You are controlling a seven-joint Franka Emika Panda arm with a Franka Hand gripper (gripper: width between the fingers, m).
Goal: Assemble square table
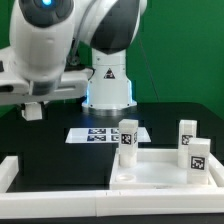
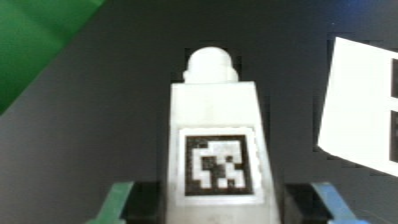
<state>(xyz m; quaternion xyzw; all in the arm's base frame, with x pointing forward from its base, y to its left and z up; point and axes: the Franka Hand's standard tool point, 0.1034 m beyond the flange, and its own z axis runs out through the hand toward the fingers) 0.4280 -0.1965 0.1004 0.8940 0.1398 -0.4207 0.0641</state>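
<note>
While claw (image 2: 217, 203) seemingly grips it, leg (image 2: 215, 130) sits between fingers.

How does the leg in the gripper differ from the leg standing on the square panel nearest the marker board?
The held leg sits between the fingers of the gripper, clear of the panel; the standing leg rests upright on the panel, ungripped. Both are white and tagged.

A tagged white leg (image 2: 214, 130) sits, seemingly gripped, between the fingers (image 2: 125, 203).
</note>
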